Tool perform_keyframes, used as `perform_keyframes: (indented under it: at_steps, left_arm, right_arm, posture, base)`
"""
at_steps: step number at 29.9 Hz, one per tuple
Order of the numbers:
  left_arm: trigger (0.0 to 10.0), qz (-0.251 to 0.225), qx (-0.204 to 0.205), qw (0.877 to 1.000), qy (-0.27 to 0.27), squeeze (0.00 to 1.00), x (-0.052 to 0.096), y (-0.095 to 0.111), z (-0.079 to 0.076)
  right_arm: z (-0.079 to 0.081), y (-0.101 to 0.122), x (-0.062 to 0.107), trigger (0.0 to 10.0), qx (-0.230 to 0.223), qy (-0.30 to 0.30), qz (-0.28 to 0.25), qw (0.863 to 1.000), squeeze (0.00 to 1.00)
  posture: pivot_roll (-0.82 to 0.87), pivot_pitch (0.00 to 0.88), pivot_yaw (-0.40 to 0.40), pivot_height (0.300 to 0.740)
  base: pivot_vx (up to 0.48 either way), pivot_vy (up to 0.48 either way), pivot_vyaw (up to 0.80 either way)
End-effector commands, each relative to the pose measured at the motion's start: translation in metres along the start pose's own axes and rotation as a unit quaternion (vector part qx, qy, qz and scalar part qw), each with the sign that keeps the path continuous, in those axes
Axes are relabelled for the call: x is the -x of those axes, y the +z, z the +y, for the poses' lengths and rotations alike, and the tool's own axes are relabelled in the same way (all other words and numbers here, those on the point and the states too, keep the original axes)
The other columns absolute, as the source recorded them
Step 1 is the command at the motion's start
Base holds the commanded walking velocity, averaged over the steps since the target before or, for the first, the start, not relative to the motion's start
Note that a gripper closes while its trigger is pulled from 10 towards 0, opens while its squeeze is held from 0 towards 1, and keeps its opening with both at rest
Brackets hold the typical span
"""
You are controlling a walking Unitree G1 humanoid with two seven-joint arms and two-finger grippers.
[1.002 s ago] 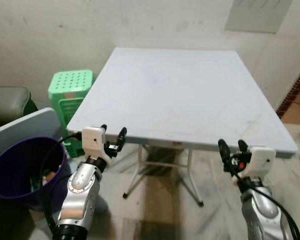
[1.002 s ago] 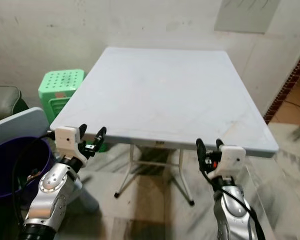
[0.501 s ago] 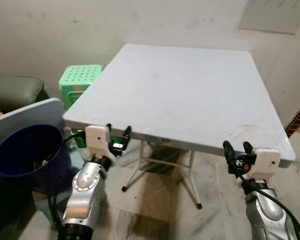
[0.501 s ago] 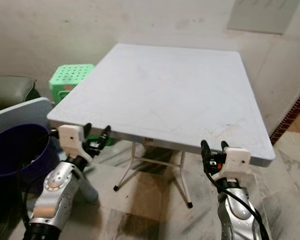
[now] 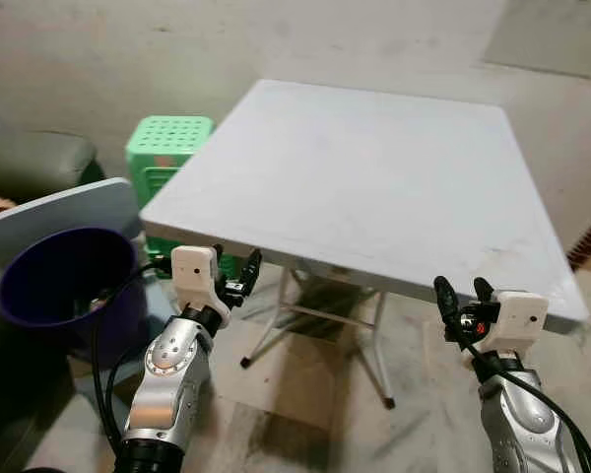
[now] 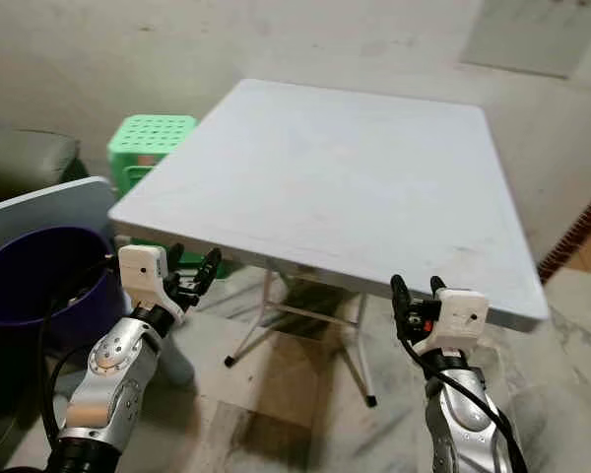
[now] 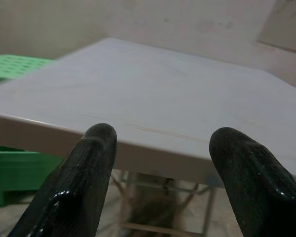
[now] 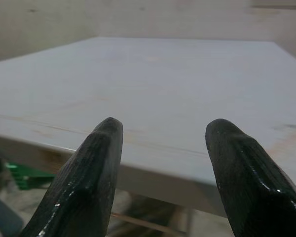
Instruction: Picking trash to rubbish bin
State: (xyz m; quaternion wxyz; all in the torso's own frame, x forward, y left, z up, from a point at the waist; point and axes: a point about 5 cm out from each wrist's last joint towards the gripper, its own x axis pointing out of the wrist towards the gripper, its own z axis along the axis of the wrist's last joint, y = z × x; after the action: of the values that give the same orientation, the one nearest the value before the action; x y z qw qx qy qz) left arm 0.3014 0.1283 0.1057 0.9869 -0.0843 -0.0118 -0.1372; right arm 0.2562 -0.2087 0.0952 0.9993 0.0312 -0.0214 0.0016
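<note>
We count one worktop (image 5: 374,187) — a pale square folding one on metal legs. We see one purple rubbish bin (image 5: 64,286), with bits of trash inside too small for us to number. We see one green plastic stool (image 5: 167,163) and one grey flat panel (image 5: 59,212) just behind the bin. We count two silver arms, each ending in one claw — the left claw (image 5: 234,273) and the right claw (image 5: 460,294) — and each claw has two black fingers, spread apart.
</note>
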Motion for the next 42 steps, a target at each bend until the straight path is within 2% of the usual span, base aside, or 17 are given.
perform_keyframes:
  at_steps: [1,5,17,22,26,28,30,31,35,36,38,42]
  left_arm:
    - [10.0,0.002,0.002,1.0,0.011,0.0,-0.001,0.002,0.004]
    - [10.0,-0.001,-0.012,1.0,0.005,0.0,-0.001,0.003,0.002]
    - [10.0,0.018,-0.022,1.0,-0.008,0.0,-0.002,-0.001,0.001]
    - [10.0,0.038,-0.042,0.998,-0.012,0.0,0.001,-0.013,0.001]
    - [10.0,0.065,-0.088,0.993,-0.037,0.0,0.007,-0.03,-0.002]
    - [10.0,0.074,-0.08,0.993,-0.037,0.0,0.01,-0.036,-0.002]
    - [10.0,0.086,-0.094,0.991,-0.037,0.0,0.014,-0.045,0.0]
    - [10.0,0.101,-0.088,0.99,-0.039,0.0,0.018,-0.054,0.0]
    - [10.0,0.118,-0.061,0.991,-0.034,0.0,0.025,-0.067,0.002]
    - [10.0,0.137,-0.047,0.989,-0.017,0.0,0.031,-0.079,0.006]
    - [10.0,0.163,-0.045,0.986,-0.006,0.0,0.042,-0.098,0.01]
    - [10.0,0.214,-0.08,0.974,0.003,0.0,0.054,-0.118,0.014]
  right_arm:
    - [0.002,0.004,-0.001,10.0,0.001,0.006,-0.007,1.0,0.0]
    - [0.002,0.004,0.0,10.0,0.0,0.007,-0.006,1.0,0.0]
    - [0.005,0.001,0.001,10.0,-0.001,0.008,-0.002,1.0,0.0]
    - [0.003,-0.008,0.004,10.0,0.002,0.003,0.01,1.0,0.0]
    - [0.0,-0.024,0.009,10.0,0.004,-0.002,0.038,0.999,0.0]
    - [-0.001,-0.031,0.011,10.0,0.01,-0.001,0.051,0.999,0.0]
    - [-0.002,-0.041,0.015,10.0,0.018,0.0,0.069,0.997,0.0]
    - [-0.003,-0.049,0.019,10.0,0.021,0.0,0.085,0.996,0.0]
    - [-0.004,-0.061,0.024,10.0,0.025,0.0,0.106,0.994,0.0]
    - [-0.008,-0.078,0.031,10.0,0.03,-0.003,0.139,0.99,0.0]
    - [-0.014,-0.104,0.047,10.0,0.034,-0.011,0.197,0.98,0.0]
    - [-0.021,-0.128,0.062,10.0,0.048,-0.025,0.263,0.963,0.0]
  posture:
    - [-0.08,0.059,-0.03,0.74]
    - [-0.08,0.056,-0.028,0.74]
    - [-0.08,0.048,-0.022,0.74]
    - [-0.08,0.047,-0.021,0.74]
    - [-0.08,0.047,-0.018,0.74]
    - [-0.07,0.049,-0.016,0.74]
    - [-0.07,0.047,-0.012,0.74]
    - [-0.07,0.047,-0.01,0.74]
    - [-0.07,0.045,-0.008,0.74]
    - [-0.07,0.039,-0.005,0.74]
    - [-0.07,0.036,0.002,0.74]
    - [-0.07,0.022,0.002,0.74]
  base:
    - [0.0,0.0,0.0]
    - [0.0,0.0,0.0]
    - [0.0,0.0,0.0]
    - [0.0,0.0,0.0]
    - [0.0,0.0,0.0]
    - [0.0,0.0,0.0]
    - [0.0,0.0,0.0]
    - [0.0,0.0,0.0]
    - [0.0,0.0,0.0]
    - [0.0,0.0,0.0]
    - [0.0,0.0,0.0]
    - [0.0,0.0,0.0]
